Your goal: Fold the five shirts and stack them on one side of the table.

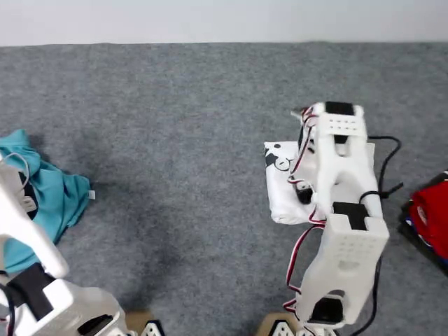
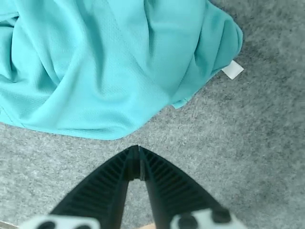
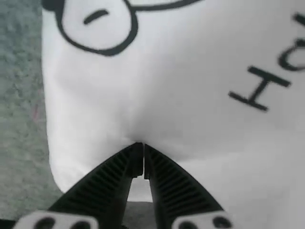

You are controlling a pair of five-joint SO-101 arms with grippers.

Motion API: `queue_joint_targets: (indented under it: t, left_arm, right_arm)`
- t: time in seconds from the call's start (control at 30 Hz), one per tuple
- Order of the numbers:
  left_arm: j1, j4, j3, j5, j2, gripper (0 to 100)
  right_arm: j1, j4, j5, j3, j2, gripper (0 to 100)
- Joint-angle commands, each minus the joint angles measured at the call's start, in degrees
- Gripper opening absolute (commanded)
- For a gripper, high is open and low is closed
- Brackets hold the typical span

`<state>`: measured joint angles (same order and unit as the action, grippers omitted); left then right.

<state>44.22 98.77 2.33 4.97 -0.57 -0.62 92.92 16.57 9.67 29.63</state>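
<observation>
surface point(image 1: 175, 105): grey, felt-like, and it spans the whole working area up to a pale wall at the far side.

right arm point(image 1: 343, 231): white, with red and black cables. it stretches away from the near edge and stands over the white shirt.

left arm point(image 1: 28, 280): white, at the near left corner, leaning over the teal shirt.

teal shirt point(image 1: 49, 203): unfolded and rumpled in soft ridges, lying at the left edge of the surface. in the left wrist view point(image 2: 95, 62) its hem curves just ahead of the gripper tips.

white shirt point(image 1: 280, 189): folded into a compact block right of centre, partly under the right arm. it carries a black line drawing and lettering point(image 3: 190, 95).

red garment point(image 1: 430, 217): at the far right edge, resting on a darker layer and well apart from the white shirt.

left gripper point(image 2: 138, 155): fingers closed tip to tip with nothing between them, over bare grey surface just beside the teal shirt's edge.

right gripper point(image 3: 139, 148): fingers closed together, with the tips against the white shirt near its edge, where the cloth dimples. i cannot tell whether any fabric is nipped.

tag point(image 2: 232, 70): small and white, sticking out from the teal shirt's edge onto the surface.
</observation>
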Motion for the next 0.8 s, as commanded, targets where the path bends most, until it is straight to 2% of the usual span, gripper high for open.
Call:
queue_joint_targets:
  t: [0.0, 0.2, 0.43, 0.57, 0.77]
  left_arm:
    - [-0.09, 1.58, -2.42, 0.00, 2.90, 0]
    - [-0.09, 1.58, -2.42, 0.00, 2.81, 0]
    - [-0.09, 1.58, -2.42, 0.00, 2.81, 0]
    - [0.00, 1.58, -2.42, 0.09, 2.90, 0]
    - [0.00, 1.58, -2.42, 0.09, 2.90, 0]
  right_arm:
    - [3.12, -4.97, -0.79, -5.19, -2.86, 1.4]
    - [4.79, -8.40, -0.79, -8.44, 0.84, 1.4]
    - [4.44, -0.13, -0.79, -2.64, -9.19, 1.4]
    - [0.40, 2.68, -0.79, -0.35, -16.66, 1.5]
    - [-11.21, 2.15, -0.44, -0.35, -19.21, 1.8]
